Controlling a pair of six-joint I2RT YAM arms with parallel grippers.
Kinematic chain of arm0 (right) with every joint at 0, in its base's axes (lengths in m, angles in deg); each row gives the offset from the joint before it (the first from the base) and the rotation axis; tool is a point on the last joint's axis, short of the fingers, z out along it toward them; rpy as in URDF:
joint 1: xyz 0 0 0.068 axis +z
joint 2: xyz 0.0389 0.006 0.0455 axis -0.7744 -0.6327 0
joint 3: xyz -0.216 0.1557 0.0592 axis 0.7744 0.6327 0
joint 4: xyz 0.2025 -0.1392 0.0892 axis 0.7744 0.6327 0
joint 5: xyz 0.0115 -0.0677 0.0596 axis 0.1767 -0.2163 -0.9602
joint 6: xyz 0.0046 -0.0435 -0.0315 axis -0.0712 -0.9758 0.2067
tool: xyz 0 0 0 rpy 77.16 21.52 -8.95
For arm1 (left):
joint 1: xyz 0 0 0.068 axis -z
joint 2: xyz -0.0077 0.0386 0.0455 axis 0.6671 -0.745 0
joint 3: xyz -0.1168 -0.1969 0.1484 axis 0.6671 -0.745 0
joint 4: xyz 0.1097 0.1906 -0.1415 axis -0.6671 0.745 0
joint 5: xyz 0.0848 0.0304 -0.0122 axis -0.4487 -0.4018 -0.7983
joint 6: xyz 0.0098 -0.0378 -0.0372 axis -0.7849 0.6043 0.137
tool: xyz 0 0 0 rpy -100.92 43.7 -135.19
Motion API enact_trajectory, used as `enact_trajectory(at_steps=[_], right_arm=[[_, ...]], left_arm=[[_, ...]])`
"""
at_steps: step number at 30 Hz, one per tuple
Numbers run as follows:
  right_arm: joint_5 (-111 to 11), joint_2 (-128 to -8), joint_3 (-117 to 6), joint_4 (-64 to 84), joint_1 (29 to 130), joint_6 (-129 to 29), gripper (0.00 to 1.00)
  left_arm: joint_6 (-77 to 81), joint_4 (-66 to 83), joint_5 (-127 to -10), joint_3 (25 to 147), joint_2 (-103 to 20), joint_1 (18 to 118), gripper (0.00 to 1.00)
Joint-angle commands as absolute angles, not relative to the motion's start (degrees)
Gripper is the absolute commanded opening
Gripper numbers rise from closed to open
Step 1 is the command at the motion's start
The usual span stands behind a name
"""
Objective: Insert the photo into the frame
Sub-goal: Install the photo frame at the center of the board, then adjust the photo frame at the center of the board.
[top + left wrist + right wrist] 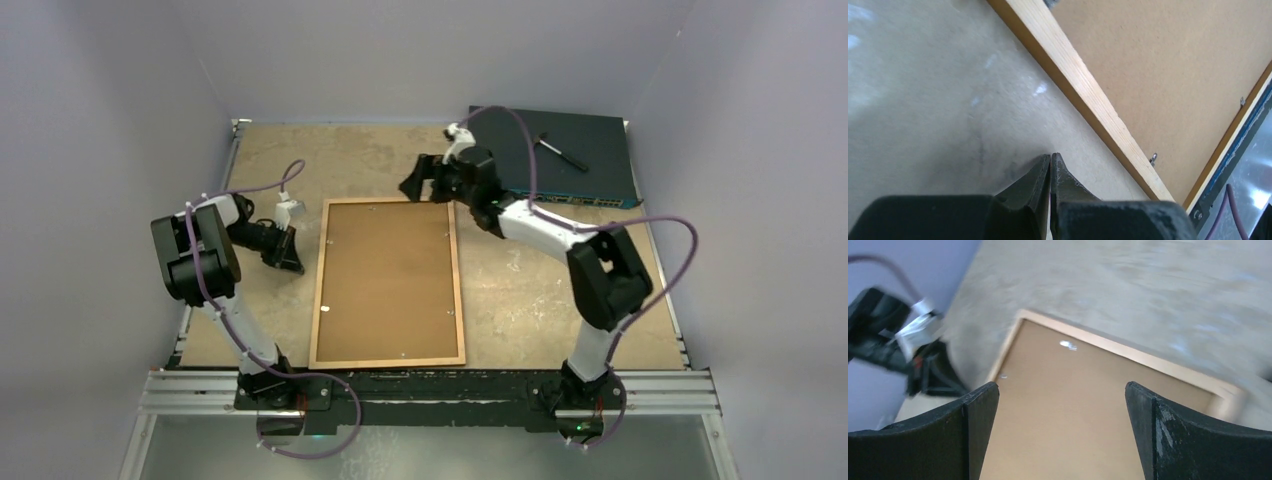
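A: Where's the photo?
B: Not showing. The frame lies face down on the desk, with the brown backing board filling it. The photo may be underneath.
A: Grippers?
B: The left gripper is pressed together and empty, just beside the frame's left rail. The right gripper is spread wide over the frame's far edge.
A: Next?
B: Probably turning the clips to lock the board.
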State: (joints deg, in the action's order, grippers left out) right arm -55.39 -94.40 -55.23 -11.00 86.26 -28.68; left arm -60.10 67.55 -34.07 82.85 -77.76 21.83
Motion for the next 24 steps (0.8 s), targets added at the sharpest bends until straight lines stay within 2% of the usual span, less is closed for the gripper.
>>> enact_trajectory(at_steps=[1, 7, 11, 18, 24], right_arm=[[-40.11, -87.22, -42.32, -4.29, 85.35, -26.2, 0.99], [-41.27, -82.81, -30.64, -6.07, 83.72, -23.36, 0.99], [-45.99, -84.92, -29.74, -9.68, 83.75, -22.73, 0.99], [-48.37, -92.32, -40.45, -11.25, 83.96, -25.27, 0.99], [-51.88, -104.46, -59.48, -6.91, 86.26, -27.47, 0.99]], left_arm=[[-66.72, 68.38, -36.26, 79.24, -73.45, 22.43, 0.02], [-70.22, 67.59, -40.01, 75.1, -70.98, 23.55, 0.02], [-72.21, 67.76, -41.2, 73.03, -69.44, 24.23, 0.02], [-73.06, 64.52, -45.65, 70.05, -67.08, 26.57, 0.02], [-73.51, 65.43, -46.32, 70.71, -68.13, 29.93, 0.03]])
